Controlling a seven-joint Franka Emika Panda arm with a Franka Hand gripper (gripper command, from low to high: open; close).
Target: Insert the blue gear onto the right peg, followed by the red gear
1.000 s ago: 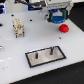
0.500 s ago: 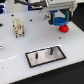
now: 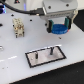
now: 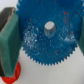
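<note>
The blue gear [image 4: 46,35] is clamped between the fingers [image 4: 9,42] of the gripper [image 3: 60,27], held above the table.

gear [image 3: 61,28] in end effector [image 3: 60,26] | plate [image 3: 45,55] nearer camera, toward exterior view's left | pegs [image 3: 50,50] on plate

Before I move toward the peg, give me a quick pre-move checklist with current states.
1. Blue gear held between the gripper fingers: ok.
2. Gear lifted off the table: ok.
3. Grey plate with both pegs upright and unobstructed: ok.
4. Gear centred over the right peg: not ok; it is off toward the exterior view's right.
5. Red gear location known: ok; partly visible behind the blue gear.
6. Centre hole aligned with peg: not ok.
</note>
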